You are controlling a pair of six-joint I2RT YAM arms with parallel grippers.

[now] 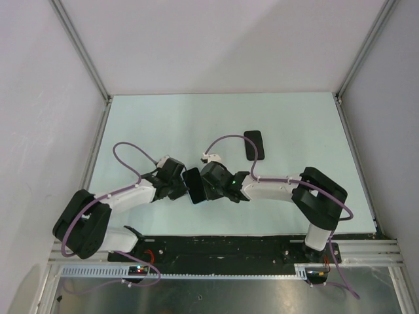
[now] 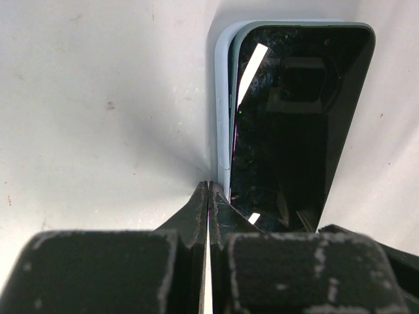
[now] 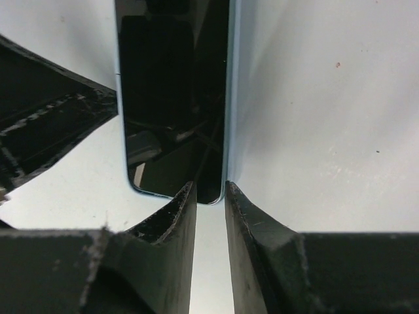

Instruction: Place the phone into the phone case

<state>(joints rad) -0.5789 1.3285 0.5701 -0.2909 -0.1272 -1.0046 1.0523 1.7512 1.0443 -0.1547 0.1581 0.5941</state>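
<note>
The phone case (image 2: 222, 98) shows as a thin pale-blue rim with rounded corners around the phone (image 2: 294, 131) — a glossy black slab catching light streaks. It sits mid-table (image 1: 196, 124), toward the near side, between the two wrists. The left gripper (image 2: 208, 196) is clenched on nothing, its tips just beside the case's rim. The right gripper (image 3: 210, 196) stands narrowly parted astride a corner of the cased phone — whether it pinches cannot be told.
</note>
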